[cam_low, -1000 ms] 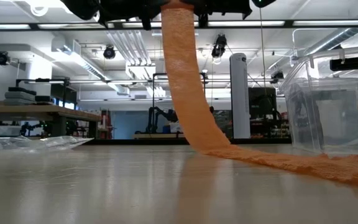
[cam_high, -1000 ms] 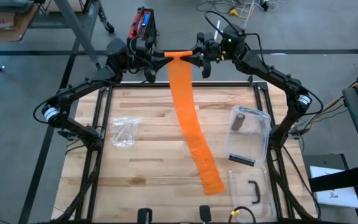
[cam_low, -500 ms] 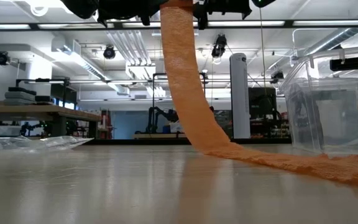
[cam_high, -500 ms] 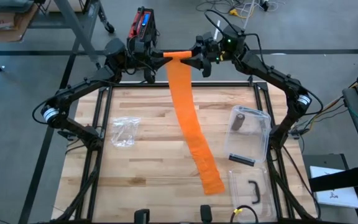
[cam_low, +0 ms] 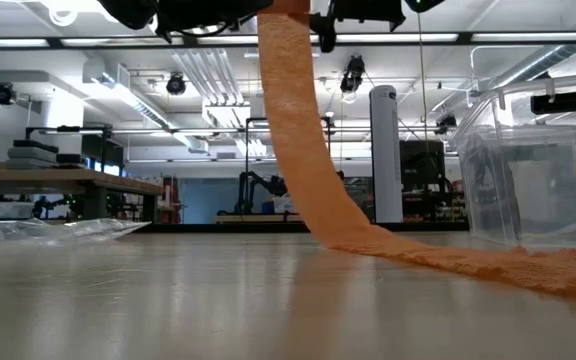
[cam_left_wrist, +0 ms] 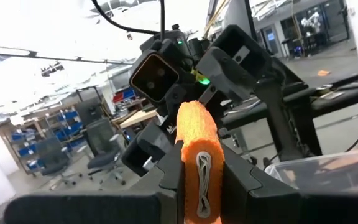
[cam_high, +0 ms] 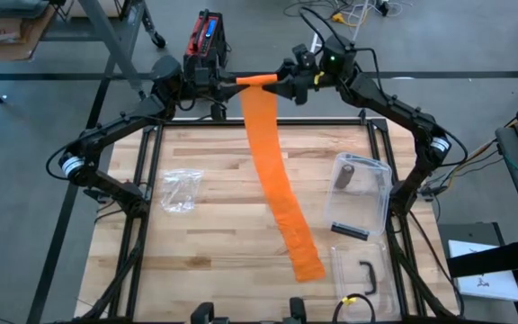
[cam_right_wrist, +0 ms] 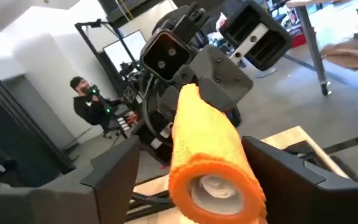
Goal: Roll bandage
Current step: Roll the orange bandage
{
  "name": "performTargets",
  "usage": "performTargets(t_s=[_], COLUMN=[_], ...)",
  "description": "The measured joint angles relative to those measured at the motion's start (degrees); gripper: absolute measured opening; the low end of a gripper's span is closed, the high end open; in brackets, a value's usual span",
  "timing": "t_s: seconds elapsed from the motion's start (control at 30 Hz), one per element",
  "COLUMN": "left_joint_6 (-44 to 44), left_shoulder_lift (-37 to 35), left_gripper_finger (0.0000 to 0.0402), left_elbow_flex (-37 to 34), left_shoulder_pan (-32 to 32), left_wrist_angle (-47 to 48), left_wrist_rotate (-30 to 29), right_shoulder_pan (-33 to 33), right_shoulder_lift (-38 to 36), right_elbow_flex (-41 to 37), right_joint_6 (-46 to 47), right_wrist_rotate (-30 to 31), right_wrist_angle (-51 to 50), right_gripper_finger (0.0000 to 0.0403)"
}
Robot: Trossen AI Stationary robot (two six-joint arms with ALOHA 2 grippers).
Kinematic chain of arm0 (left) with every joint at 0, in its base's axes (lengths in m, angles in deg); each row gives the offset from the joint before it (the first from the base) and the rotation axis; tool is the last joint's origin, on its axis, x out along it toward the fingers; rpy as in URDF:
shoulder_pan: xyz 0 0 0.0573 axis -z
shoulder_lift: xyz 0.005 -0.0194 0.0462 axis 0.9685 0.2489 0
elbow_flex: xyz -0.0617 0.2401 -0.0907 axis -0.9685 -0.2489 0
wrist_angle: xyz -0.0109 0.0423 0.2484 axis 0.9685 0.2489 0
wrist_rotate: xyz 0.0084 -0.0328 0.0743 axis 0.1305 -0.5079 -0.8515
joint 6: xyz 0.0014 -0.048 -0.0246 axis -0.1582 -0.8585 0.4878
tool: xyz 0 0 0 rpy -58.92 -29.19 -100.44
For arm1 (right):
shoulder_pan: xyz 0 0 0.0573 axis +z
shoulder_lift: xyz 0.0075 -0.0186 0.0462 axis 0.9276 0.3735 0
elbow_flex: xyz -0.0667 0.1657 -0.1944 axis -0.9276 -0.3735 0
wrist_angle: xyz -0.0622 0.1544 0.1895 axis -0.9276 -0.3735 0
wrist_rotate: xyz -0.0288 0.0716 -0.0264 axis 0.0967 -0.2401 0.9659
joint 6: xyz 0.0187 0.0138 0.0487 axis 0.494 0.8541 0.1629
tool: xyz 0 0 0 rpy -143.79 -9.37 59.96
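Our right end effector (cam_right_wrist: 213,180) has just spread apart off the bandage (cam_high: 272,171) roll; our left end effector (cam_left_wrist: 201,186) stays clamped on it, likely before regripping for another turn.

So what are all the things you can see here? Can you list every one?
bandage: one, orange, its rolled end held up beyond the table's far edge, its long tail hanging down and lying across the table toward the near right
table: one, light wood, under both arms
plastic bag: one, clear, crumpled on the table's left side
plastic box: one, clear, on the table's right side, with something dark in it
lid: one, clear with a black handle, near right corner
person: one, seated in the room behind, seen from the right wrist
left hand: one, dark, shut on the roll's end
right hand: one, dark, fingers open either side of the roll
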Motion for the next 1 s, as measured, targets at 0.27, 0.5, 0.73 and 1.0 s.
performTargets(t_s=[0.27, 0.5, 0.73, 1.0], left_joint_6=[5.3, 12.9, 22.7, 32.3], left_shoulder_lift=[0.0, 0.0, 0.0, 0.1], left_gripper_finger=[0.005, 0.0051, 0.0051, 0.0058], left_elbow_flex=[0.0, 0.0, 0.0, 0.0], left_shoulder_pan=[0.0, 0.0, 0.1, 0.5], left_wrist_angle=[0.5, 1.3, 2.5, 3.5], left_wrist_rotate=[-1.0, -2.5, -2.5, -3.1], right_shoulder_pan=[0.0, 0.0, -0.1, -0.1], right_shoulder_lift=[0.0, 0.0, 0.0, 0.0], right_elbow_flex=[0.0, 0.0, 0.0, 0.0], right_joint_6=[3.9, 7.0, 7.6, 7.6], right_wrist_rotate=[0.0, 0.5, 0.9, 1.7], right_wrist_angle=[0.0, 0.0, -0.1, -0.3], right_gripper_finger=[0.0295, 0.0285, 0.0272, 0.0254])
